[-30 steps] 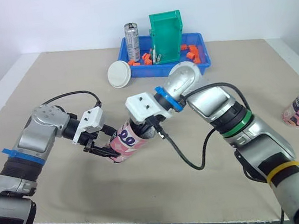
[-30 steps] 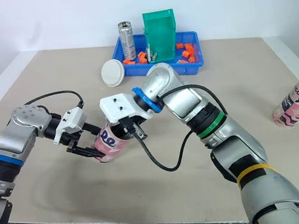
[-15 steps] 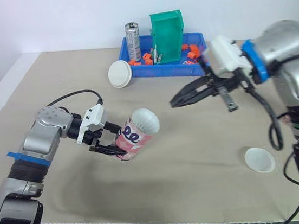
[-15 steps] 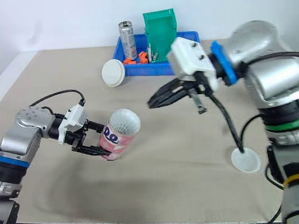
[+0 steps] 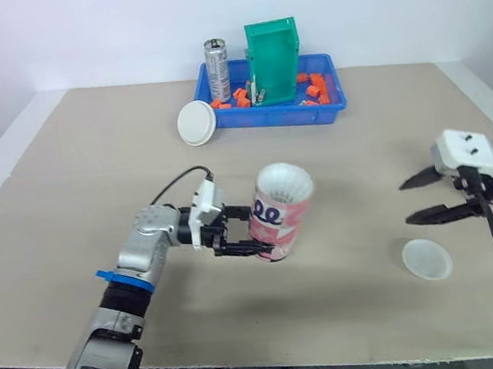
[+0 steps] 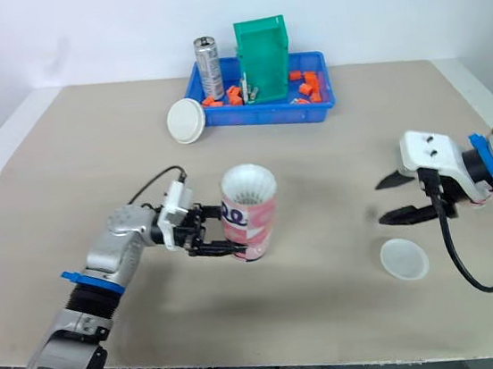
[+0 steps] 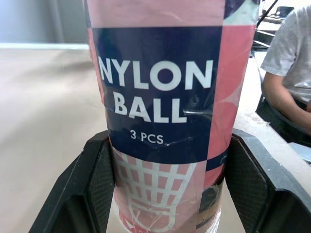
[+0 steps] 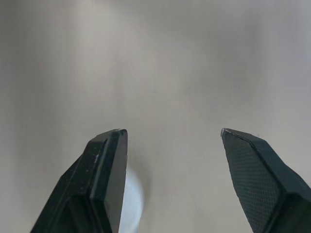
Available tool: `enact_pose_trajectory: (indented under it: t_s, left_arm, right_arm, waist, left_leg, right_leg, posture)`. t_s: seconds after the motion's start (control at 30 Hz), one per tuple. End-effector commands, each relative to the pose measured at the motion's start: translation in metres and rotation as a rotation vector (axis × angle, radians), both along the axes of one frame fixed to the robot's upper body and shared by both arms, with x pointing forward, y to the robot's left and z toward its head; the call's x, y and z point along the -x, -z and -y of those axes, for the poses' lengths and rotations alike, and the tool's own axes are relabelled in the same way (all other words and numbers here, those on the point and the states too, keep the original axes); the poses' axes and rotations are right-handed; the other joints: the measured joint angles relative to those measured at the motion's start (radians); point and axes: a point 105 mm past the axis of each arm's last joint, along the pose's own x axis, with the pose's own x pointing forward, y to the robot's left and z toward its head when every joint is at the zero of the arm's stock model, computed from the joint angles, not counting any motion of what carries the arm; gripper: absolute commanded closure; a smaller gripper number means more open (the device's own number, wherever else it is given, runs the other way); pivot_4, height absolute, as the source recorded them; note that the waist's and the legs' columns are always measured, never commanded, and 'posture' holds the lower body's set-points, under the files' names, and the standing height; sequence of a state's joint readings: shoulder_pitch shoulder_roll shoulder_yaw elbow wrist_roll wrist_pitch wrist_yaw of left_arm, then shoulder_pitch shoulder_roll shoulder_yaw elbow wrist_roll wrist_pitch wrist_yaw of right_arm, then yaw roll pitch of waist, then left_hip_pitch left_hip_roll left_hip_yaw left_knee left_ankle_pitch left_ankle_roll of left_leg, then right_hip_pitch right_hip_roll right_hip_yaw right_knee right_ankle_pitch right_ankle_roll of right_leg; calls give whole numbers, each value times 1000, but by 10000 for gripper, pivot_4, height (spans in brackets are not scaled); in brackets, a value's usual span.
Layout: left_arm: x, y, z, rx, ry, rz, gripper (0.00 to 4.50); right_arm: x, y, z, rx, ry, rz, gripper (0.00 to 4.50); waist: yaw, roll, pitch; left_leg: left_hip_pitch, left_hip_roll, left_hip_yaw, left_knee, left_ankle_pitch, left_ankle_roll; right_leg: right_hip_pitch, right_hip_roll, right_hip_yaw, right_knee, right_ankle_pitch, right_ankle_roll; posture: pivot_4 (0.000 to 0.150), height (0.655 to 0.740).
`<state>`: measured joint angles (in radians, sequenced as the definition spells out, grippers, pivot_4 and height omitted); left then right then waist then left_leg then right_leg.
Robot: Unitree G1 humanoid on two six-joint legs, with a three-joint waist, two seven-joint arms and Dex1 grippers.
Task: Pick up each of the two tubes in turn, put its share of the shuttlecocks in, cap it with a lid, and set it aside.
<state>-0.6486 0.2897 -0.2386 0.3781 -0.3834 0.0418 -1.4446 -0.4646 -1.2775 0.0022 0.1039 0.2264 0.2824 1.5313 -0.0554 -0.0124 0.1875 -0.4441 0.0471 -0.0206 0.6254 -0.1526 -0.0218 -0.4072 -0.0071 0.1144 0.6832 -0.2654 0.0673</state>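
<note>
beyond the tube [image 7: 160, 97], a person's sleeve [image 7: 291, 43]

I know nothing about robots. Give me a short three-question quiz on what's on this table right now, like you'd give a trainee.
1. True or false: the left tool is shut on the pink tube.
2. How many loose white lids lie on the table? A) one B) two C) three
3. Fill in: the right tool is ____ and holds nothing.
Key: 1 true. 2 B: the far lid by the blue tray, the near lid by the right tool. 3 open.
</note>
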Motion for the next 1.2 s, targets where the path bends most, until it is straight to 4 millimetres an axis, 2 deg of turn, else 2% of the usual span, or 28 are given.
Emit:
enact_pose_trajectory:
  t_s: [0.03,0.23,0.47,0.6,0.73,0.83,0.87,0.9,0.97,1.0,1.1,1.2]
  left_arm:
    - [3,7,7,-15,32,39,14181]
    - [0,21,16,-24,12,44,14181]
    - [-1,37,11,-26,-26,22,14181]
    - [-2,43,7,-28,-41,-1,14181]
    - [-2,47,5,-33,-48,-18,14181]
    - [0,50,4,-41,-47,-28,14181]
    - [0,50,4,-43,-45,-31,14181]
    - [0,51,4,-46,-45,-34,14181]
    - [-1,51,4,-48,-44,-36,14181]
    - [-1,51,5,-49,-45,-36,14181]
    - [-3,50,5,-51,-47,-34,14181]
    - [-5,47,4,-58,-43,-24,14181]
  right_arm:
    - [3,-2,7,57,-10,-19,11794]
    - [-1,26,13,66,29,-89,11794]
    - [-4,51,25,112,68,-157,11794]
    - [-4,62,30,137,78,-189,11794]
    - [-4,65,32,152,75,-202,11794]
    - [-3,66,34,170,66,-211,19782]
    - [-3,66,34,174,62,-213,24117]
    - [-4,64,32,172,63,-203,31192]
    - [-3,61,31,191,41,-197,38045]
    - [-2,59,30,197,32,-191,43901]
    - [-6,49,23,187,15,-141,44554]
    - [-15,18,1,110,-30,-21,44554]
  waist:
    - [-5,0,0]
    - [-5,0,0]
    - [-5,0,0]
    - [-5,0,0]
    - [-5,1,-1]
    - [-6,1,-1]
    - [-6,1,-1]
    - [-6,1,-1]
    - [-6,1,-1]
    - [-6,1,-1]
    - [-7,1,-1]
    - [-11,2,-1]
  left_leg:
    - [1,0,0,0,0,0]
    - [4,0,1,0,0,0]
    - [4,-1,1,1,0,0]
    - [4,-1,1,1,0,0]
    - [6,-1,1,1,1,-1]
    - [6,-1,1,2,1,-1]
    - [6,-1,1,2,1,-1]
    - [6,-1,1,2,1,-1]
    - [6,-1,1,1,1,-1]
    - [6,-1,1,1,1,-1]
    - [7,-1,1,1,1,-1]
    - [7,-1,1,2,1,-1]
  right_leg:
    - [0,0,0,0,0,0]
    - [3,1,2,0,0,-1]
    - [3,0,4,-1,2,2]
    - [4,0,4,-1,2,2]
    - [5,1,4,-1,2,1]
    - [5,1,4,-1,2,-1]
    - [5,1,4,-1,2,-1]
    - [5,1,4,-1,2,-1]
    - [5,1,4,-1,2,-1]
    - [5,1,4,-1,2,-1]
    - [5,1,4,-1,2,0]
    - [5,1,4,-1,2,-1]
  posture:
    - [1500,7362]
    - [1500,7362]
    - [1500,7362]
    - [1500,7362]
    - [1500,7362]
    - [1500,7362]
    - [1500,7362]
    - [1500,7362]
    - [1500,7362]
    - [1500,7362]
    - [1500,7362]
    - [1500,7362]
